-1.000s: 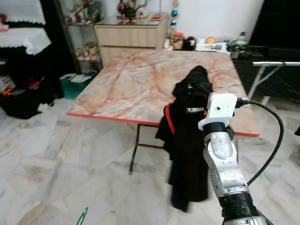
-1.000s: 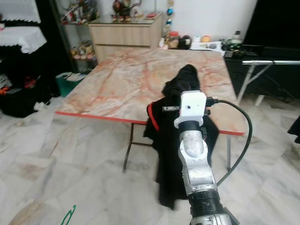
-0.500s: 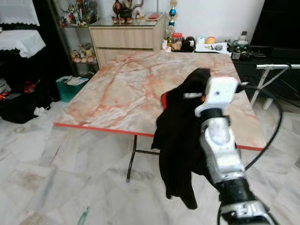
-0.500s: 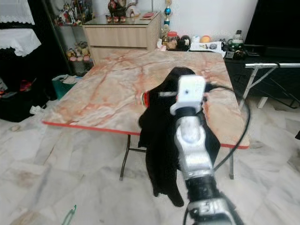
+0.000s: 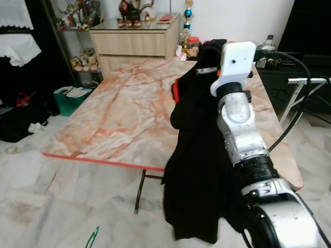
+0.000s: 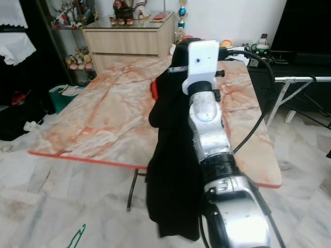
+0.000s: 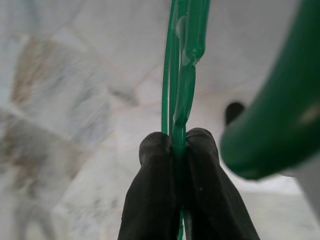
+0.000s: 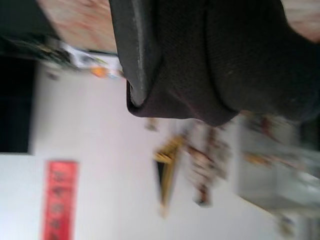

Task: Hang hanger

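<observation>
Here the left gripper (image 7: pixel 178 145) pinches a thin green hanger (image 7: pixel 181 75); the right gripper's (image 8: pixel 150 102) jaws seemingly clamp limp black cloth (image 5: pixel 199 155).

Garment (image 5: pixel 194 155) hangs before table (image 5: pixel 124 119); cabinet (image 5: pixel 134 44) behind.

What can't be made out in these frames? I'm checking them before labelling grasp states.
- Right gripper: in the right wrist view the black garment partly covers its fingers, but they are shut on the cloth.
- Green hanger: cut off by the left wrist view's edges; its full shape is unseen. The left gripper pinches it.
- Shelf ornaments: too small in the left eye view to identify.
</observation>
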Motion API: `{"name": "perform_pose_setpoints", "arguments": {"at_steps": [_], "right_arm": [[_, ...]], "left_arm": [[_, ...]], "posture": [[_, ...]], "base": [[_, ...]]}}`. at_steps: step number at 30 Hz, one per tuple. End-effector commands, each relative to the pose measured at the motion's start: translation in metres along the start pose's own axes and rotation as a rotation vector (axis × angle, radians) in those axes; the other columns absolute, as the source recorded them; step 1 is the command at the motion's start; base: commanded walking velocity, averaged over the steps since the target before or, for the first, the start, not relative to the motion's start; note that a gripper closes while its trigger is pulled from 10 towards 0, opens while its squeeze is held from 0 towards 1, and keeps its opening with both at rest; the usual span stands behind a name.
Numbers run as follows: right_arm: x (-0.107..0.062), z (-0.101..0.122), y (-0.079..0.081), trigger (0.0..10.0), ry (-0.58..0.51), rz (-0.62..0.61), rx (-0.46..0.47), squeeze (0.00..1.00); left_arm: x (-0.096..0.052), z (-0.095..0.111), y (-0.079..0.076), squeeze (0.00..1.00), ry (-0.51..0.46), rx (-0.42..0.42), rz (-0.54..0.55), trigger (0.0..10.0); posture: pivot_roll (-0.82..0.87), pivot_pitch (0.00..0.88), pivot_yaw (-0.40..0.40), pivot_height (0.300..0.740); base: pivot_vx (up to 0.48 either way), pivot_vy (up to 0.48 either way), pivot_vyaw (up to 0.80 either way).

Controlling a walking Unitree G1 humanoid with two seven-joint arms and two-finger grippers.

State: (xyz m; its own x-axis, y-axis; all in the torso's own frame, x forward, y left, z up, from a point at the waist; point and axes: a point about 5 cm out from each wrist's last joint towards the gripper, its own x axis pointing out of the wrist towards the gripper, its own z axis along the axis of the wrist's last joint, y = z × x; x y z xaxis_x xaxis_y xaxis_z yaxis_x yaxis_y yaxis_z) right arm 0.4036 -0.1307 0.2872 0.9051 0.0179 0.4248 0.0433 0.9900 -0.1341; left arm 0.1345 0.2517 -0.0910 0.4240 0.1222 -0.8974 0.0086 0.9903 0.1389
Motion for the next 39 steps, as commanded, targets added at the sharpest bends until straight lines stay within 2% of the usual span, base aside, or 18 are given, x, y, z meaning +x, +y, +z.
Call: {"name": "perform_pose_setpoints", "arguments": {"at_steps": [1, 4, 10, 16, 20, 21, 24, 25, 27, 28, 29, 30, 31, 33, 35, 39], "right_arm": [[0.013, 0.032, 0.011, 10.0, -0.097, 0.018, 0.014, 0.0], [0.021, 0.038, 0.002, 10.0, -0.082, -0.026, -0.002, 0.0], [0.022, 0.031, -0.002, 10.0, -0.044, -0.039, -0.011, 0.0], [0.012, -0.007, -0.006, 10.0, 0.103, -0.029, -0.03, 0.0], [-0.009, -0.043, -0.007, 10.0, 0.226, -0.017, -0.035, 0.0], [-0.021, -0.061, -0.011, 10.0, 0.285, -0.035, -0.011, 0.0], [-0.043, -0.082, -0.015, 10.0, 0.325, -0.052, 0.028, 0.0], [-0.043, -0.082, -0.015, 10.0, 0.325, -0.052, 0.028, 0.0], [-0.074, -0.1, -0.013, 10.0, 0.363, -0.044, 0.077, 0.0], [-0.074, -0.1, -0.013, 10.0, 0.363, -0.044, 0.077, 0.0], [-0.085, -0.105, -0.013, 10.0, 0.374, -0.046, 0.089, 0.0], [-0.105, -0.11, -0.013, 10.0, 0.389, -0.055, 0.102, 0.17], [-0.112, -0.109, -0.015, 10.0, 0.387, -0.08, 0.106, 1.0], [-0.121, -0.106, -0.021, 10.0, 0.37, -0.15, 0.121, 1.0], [-0.123, -0.099, -0.025, 10.0, 0.342, -0.189, 0.127, 1.0], [-0.124, -0.084, -0.028, 10.0, 0.27, -0.177, 0.095, 1.0]], "left_arm": [[-0.002, -0.006, 0.009, 0.0, 0.022, 0.004, 0.025, 10.0], [-0.002, -0.006, 0.009, 0.0, 0.022, 0.002, 0.025, 10.0], [-0.002, -0.006, 0.009, 0.0, 0.023, 0.003, 0.025, 10.0], [-0.002, -0.008, 0.009, 0.0, 0.03, 0.006, 0.031, 10.0], [-0.002, -0.009, 0.008, 0.0, 0.049, 0.019, 0.006, 10.0], [-0.002, -0.01, 0.008, 0.0, 0.051, 0.017, 0.005, 10.0], [-0.002, -0.012, 0.007, 0.0, 0.054, 0.007, 0.007, 10.0], [-0.002, -0.012, 0.007, 0.0, 0.054, 0.007, 0.007, 10.0], [-0.003, -0.013, 0.007, 0.0, 0.057, 0.001, 0.01, 10.0], [-0.003, -0.013, 0.007, 0.0, 0.057, 0.001, 0.01, 10.0], [-0.003, -0.013, 0.007, 0.0, 0.058, -0.001, 0.011, 10.0], [-0.003, -0.014, 0.008, 0.0, 0.06, -0.001, 0.014, 10.0], [-0.003, -0.014, 0.008, 0.0, 0.061, 0.0, 0.014, 10.0], [-0.003, -0.015, 0.009, 0.0, 0.062, 0.004, 0.016, 10.0], [-0.003, -0.015, 0.009, 0.0, 0.062, 0.006, 0.019, 10.0], [-0.003, -0.015, 0.01, 0.0, 0.059, 0.01, 0.023, 10.0]], "posture": [[-0.03, 0.0, 0.051, 0.74], [-0.02, 0.0, 0.05, 0.74], [-0.02, 0.0, 0.05, 0.74], [-0.01, 0.0, 0.044, 0.74], [-0.01, 0.0, 0.043, 0.74], [-0.02, 0.0, 0.044, 0.74], [-0.02, 0.0, 0.043, 0.74], [-0.02, 0.0, 0.043, 0.74], [-0.02, 0.0, 0.04, 0.74], [-0.02, 0.0, 0.04, 0.74], [-0.02, 0.0, 0.04, 0.74], [-0.02, 0.0, 0.042, 0.74], [-0.03, 0.0, 0.047, 0.74], [-0.04, 0.0, 0.05, 0.74], [-0.04, 0.0, 0.052, 0.74], [-0.04, 0.0, 0.045, 0.74]], "base": [[0.33, 0.0, 0.0], [0.333, 0.0, 0.0], [0.334, 0.0, 0.0], [0.319, 0.0, 0.0], [0.0, 0.0, 0.0], [0.0, 0.0, 0.0], [0.0, 0.0, 0.0], [0.0, 0.0, 0.0], [0.0, 0.0, 0.0], [0.0, 0.0, 0.0], [0.0, 0.0, 0.0], [0.0, 0.0, 0.0], [0.0, 0.0, 0.0], [0.0, 0.0, 0.0], [0.0, 0.0, 0.0], [0.0, 0.0, 0.0]]}}
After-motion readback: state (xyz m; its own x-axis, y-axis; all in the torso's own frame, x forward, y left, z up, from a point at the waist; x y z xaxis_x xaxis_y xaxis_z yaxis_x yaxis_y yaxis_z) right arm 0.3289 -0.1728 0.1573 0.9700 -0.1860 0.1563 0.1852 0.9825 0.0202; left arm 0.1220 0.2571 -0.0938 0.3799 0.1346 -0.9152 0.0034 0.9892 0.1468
